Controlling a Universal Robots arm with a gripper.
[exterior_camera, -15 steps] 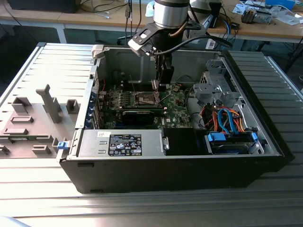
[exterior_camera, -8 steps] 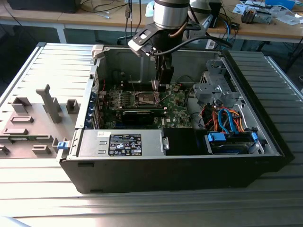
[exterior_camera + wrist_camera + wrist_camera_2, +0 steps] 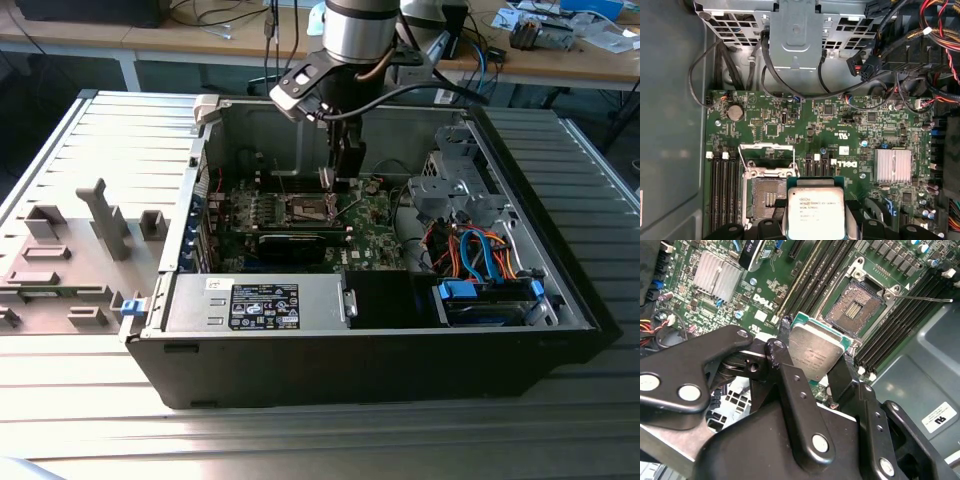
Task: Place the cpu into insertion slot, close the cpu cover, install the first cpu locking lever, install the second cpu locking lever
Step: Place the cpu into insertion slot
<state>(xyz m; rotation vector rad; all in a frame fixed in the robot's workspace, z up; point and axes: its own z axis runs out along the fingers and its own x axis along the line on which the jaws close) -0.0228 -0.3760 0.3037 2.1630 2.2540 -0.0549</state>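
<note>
Nearest, grips the cpu (image 3: pixel 816 351) in the tool (image 3: pixel 812 360), shut firmly on two opposite edges, with the dull silver top turned toward both wrist cameras. Holds it above the green motherboard (image 3: pixel 805 125), clear of every part, not yet seated. Just beyond, meets the insertion slot (image 3: pixel 855 307) bare and open, its contact field exposed, with the cpu cover (image 3: pixel 771 173) swung up along the far edge. Puts that slot (image 3: pixel 308 208), in the exterior view, at about eight o'clock from the tool (image 3: pixel 335 182): close by, yet seemingly not straight beneath. Squares up fairly well, to judge from the first wrist view, chip edges running parallel with the socket frame. Beside the socket, shows one thin locking lever (image 3: pixel 920 299) released and lying out across the memory slots (image 3: pixel 900 322). Farther off, leaves the finned heatsink (image 3: pixel 894 165) and the grey drive cage (image 3: pixel 795 35) well apart from the work.
</note>
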